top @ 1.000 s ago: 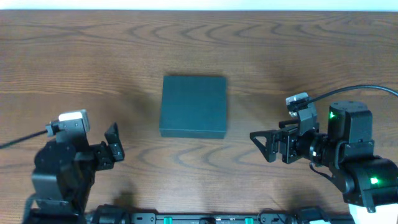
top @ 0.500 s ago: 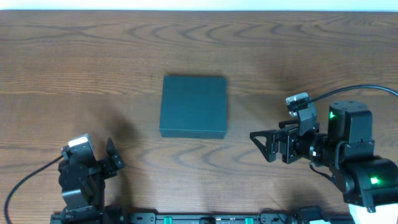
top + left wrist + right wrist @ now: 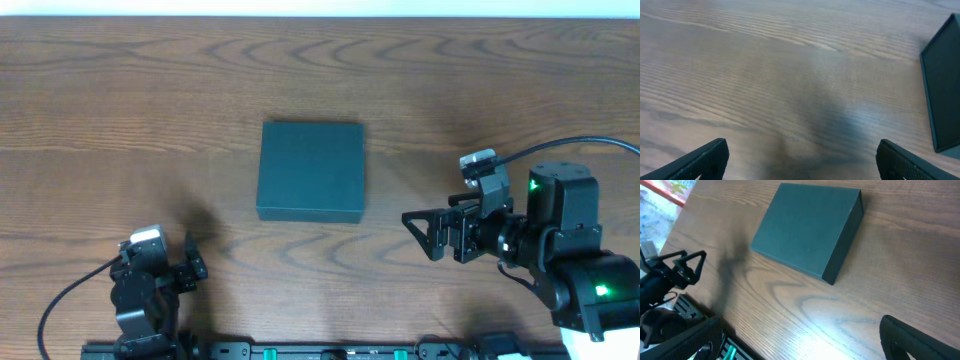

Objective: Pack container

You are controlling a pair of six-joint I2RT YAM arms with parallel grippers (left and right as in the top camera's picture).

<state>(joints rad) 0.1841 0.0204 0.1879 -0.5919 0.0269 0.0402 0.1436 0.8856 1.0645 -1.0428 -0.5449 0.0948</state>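
The container [image 3: 311, 171] is a dark teal box lying flat with its lid shut in the middle of the table. It also shows in the right wrist view [image 3: 807, 229] and at the right edge of the left wrist view [image 3: 944, 85]. My left gripper [image 3: 191, 257] is open and empty near the front left, well away from the box; its fingertips [image 3: 800, 160] frame bare wood. My right gripper [image 3: 422, 233] is open and empty, to the right of the box and a little nearer the front, fingers pointing left [image 3: 800, 340]. No snack packets are in view.
The wooden table [image 3: 150, 90] spreads around the box. The left arm [image 3: 670, 272] shows in the right wrist view near the table's front edge. A rail with green fittings [image 3: 330, 351] runs along the front.
My left arm has drawn back toward the front edge and folded lower, its gripper shifting slightly right. The right arm and the box have not moved.
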